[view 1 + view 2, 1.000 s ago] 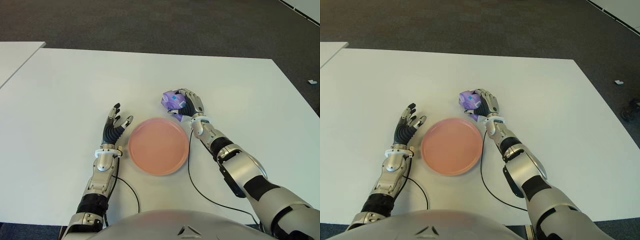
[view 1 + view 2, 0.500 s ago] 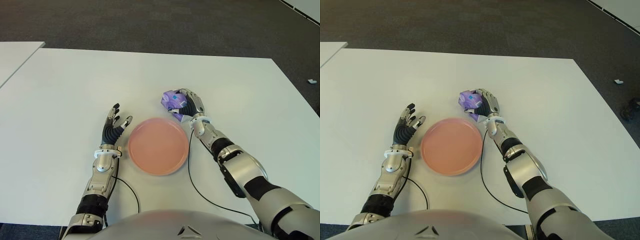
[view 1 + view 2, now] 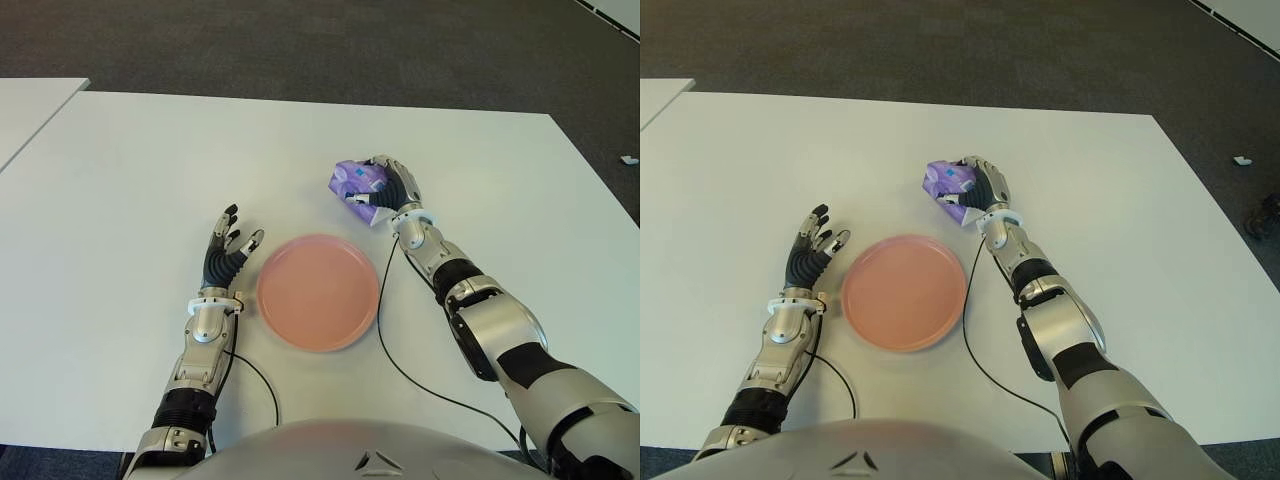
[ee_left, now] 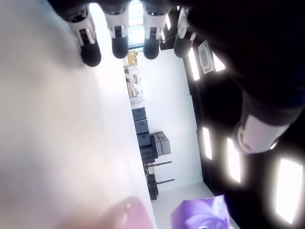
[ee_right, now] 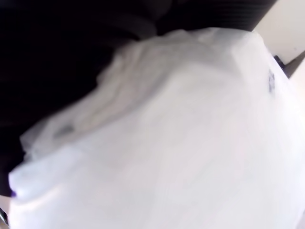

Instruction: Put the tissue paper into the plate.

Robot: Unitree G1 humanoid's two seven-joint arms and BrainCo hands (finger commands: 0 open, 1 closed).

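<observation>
Start at your left: the left hand [image 3: 226, 255] shows just beside the left edge of the pink plate [image 3: 317, 291], its fingers [image 4: 118, 40] spread straight and relaxed, holding nothing. You cannot tell from the eye views whether it touches the white table [image 3: 130, 190] beneath it.

Moving toward the middle, you see the plate sitting flat on the table in front of the robot's body, with nothing in it. A black cable [image 3: 392, 352] runs along the table past the plate's right rim, back toward the robot.

Farther right and beyond the plate, the right hand [image 3: 393, 194] has its fingers curled around the tissue paper [image 3: 357, 183], a purple packet with a small blue mark on it. The packet sticks out of the grasp on the hand's left side. In the right wrist view you see a pale crumpled mass filling nearly the whole frame, pressed close against the palm. The packet is near the plate's far right rim but apart from it, not over the dish.
</observation>
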